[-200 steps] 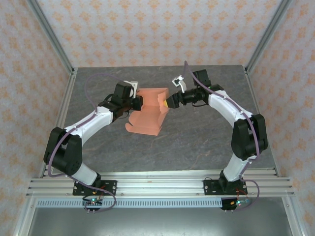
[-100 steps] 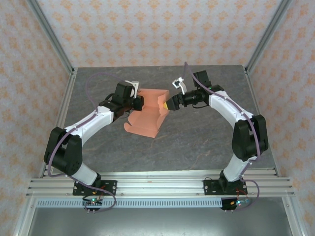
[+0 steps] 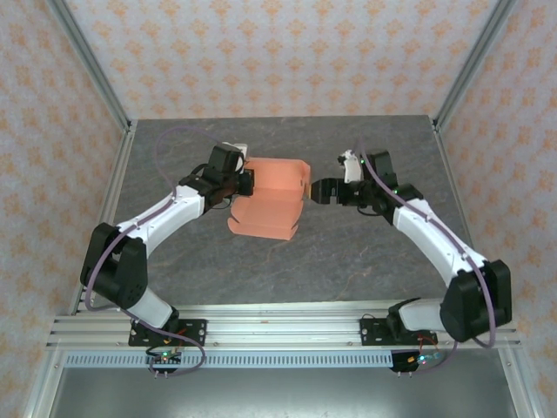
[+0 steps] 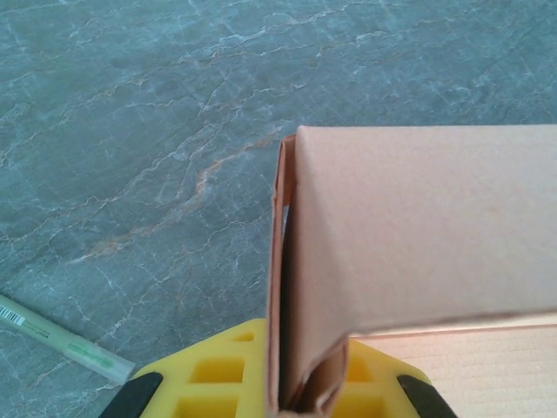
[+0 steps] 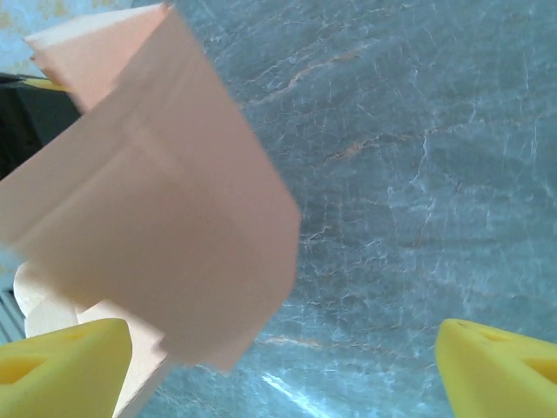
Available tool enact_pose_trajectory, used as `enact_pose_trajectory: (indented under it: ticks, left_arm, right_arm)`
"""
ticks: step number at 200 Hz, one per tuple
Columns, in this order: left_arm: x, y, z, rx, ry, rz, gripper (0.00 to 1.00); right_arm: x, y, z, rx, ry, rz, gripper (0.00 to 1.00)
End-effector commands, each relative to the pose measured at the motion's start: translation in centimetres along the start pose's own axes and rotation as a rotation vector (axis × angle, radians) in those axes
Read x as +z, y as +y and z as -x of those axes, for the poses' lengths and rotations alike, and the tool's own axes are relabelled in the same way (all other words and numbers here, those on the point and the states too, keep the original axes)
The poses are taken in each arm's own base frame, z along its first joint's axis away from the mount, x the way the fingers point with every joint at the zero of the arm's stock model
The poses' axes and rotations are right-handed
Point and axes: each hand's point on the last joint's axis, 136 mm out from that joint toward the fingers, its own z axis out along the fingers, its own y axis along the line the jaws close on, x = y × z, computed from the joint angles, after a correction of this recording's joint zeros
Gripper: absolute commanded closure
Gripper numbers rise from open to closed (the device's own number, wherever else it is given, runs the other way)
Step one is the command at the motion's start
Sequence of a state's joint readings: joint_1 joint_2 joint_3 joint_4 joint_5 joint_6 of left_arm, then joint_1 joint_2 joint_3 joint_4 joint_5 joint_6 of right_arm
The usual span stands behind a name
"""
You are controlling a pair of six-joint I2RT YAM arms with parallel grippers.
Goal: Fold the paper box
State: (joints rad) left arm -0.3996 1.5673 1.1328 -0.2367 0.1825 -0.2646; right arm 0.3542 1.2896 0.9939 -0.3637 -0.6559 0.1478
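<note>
Peach wallpaper (image 3: 261,52) with a small repeating motif is wrapping round the work cell on three sides, and a grey marbled table (image 3: 365,252) is spreading across the floor of it. Two white-and-black arms are reaching in from the near rail, the left arm (image 3: 157,218) bending toward the middle and the right arm (image 3: 435,239) stretching in from the other side.

Between them the paper box (image 3: 265,205) is sitting a little behind the table's centre. It is salmon-orange and only partly formed, its far wall standing up while the rest is spreading toward the near side.

The left gripper (image 3: 246,181) is clamping the box's left end. In the left wrist view its yellow fingers (image 4: 213,379) are pressing tight on a doubled edge of the card.

The right gripper (image 3: 315,190) is hanging just beside the box's right end, jaws spread wide and gripping nothing. In the right wrist view its two yellow fingers (image 5: 61,361) are standing far apart, with a corner of the box hanging close to one of them.

A pale stick (image 4: 61,338) is lying on the table near the left gripper — its green print is too small to read.
</note>
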Motion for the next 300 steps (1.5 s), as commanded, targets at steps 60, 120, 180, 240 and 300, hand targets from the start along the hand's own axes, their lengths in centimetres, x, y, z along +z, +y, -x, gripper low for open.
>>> enact_pose_trajectory:
  ticks: [60,120,180,240,300]
  left_arm:
    - [0.3,0.1,0.5,-0.028,-0.001,0.031,1.00]
    - [-0.2,0.1,0.8,-0.038,-0.023,0.025,1.00]
    - [-0.3,0.4,0.8,-0.057,-0.042,0.041,1.00]
    - [-0.1,0.7,0.7,-0.091,-0.056,0.052,1.00]
    - [-0.5,1.0,0.8,-0.109,-0.063,0.064,1.00]
  right_arm:
    - [2.6,3.3,-1.7,0.268,-0.136,-0.043,0.30]
    - [4.8,2.6,-1.8,0.425,-0.165,-0.041,0.54]
    - [4.4,2.2,-2.4,0.531,-0.206,0.001,0.78]
    - [3.0,3.5,-1.4,0.587,-0.300,0.149,0.99]
    - [1.6,4.1,0.7,0.671,-0.417,0.344,1.00]
